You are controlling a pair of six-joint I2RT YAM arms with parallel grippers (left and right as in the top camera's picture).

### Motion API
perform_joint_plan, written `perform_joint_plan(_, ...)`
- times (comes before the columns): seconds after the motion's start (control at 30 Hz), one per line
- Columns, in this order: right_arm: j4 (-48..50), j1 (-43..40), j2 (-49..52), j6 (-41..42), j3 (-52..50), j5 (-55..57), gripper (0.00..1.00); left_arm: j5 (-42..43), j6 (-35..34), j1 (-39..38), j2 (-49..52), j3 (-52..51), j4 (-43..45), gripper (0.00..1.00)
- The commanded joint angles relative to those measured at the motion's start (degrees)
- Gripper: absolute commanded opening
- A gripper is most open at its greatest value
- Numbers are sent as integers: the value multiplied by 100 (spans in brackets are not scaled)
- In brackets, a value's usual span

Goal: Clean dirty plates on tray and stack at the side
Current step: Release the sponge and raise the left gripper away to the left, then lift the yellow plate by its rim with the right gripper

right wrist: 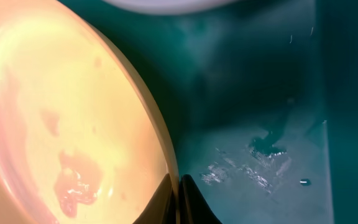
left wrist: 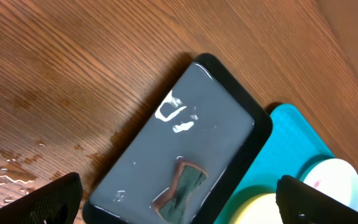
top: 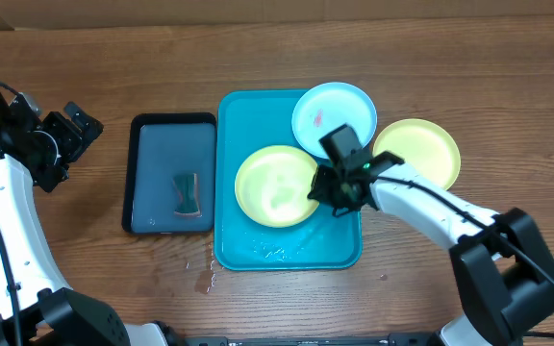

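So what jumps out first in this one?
The turquoise tray mid-table, with a smeared yellow plate whose rim the right gripper pinches. A blue plate sits over its far right corner. Left of the tray, a dark tray of water holds a small pad.

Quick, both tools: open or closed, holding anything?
Left tool: open, empty.
Right tool: closed on the rim of the yellow-green plate in the tray.

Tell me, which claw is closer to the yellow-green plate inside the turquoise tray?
Right. The right claw is shut on the rim of that yellow-green plate; the left claw hangs open far off, over the table beyond the dark tray.
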Motion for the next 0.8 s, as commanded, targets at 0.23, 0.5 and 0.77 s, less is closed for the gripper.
perform_joint_plan(0.23,-319,210,-321,-109,1725,402,4,-144,-85,22,-15,79,-9,100)
perform_joint_plan(0.5,861,1056,369,236,1757,1366,4,-144,-85,22,-15,79,-9,100)
perform_joint_plan(0.77,2081,1875,1158,-26,1757,2634,4,-144,-85,22,-15,79,-9,100)
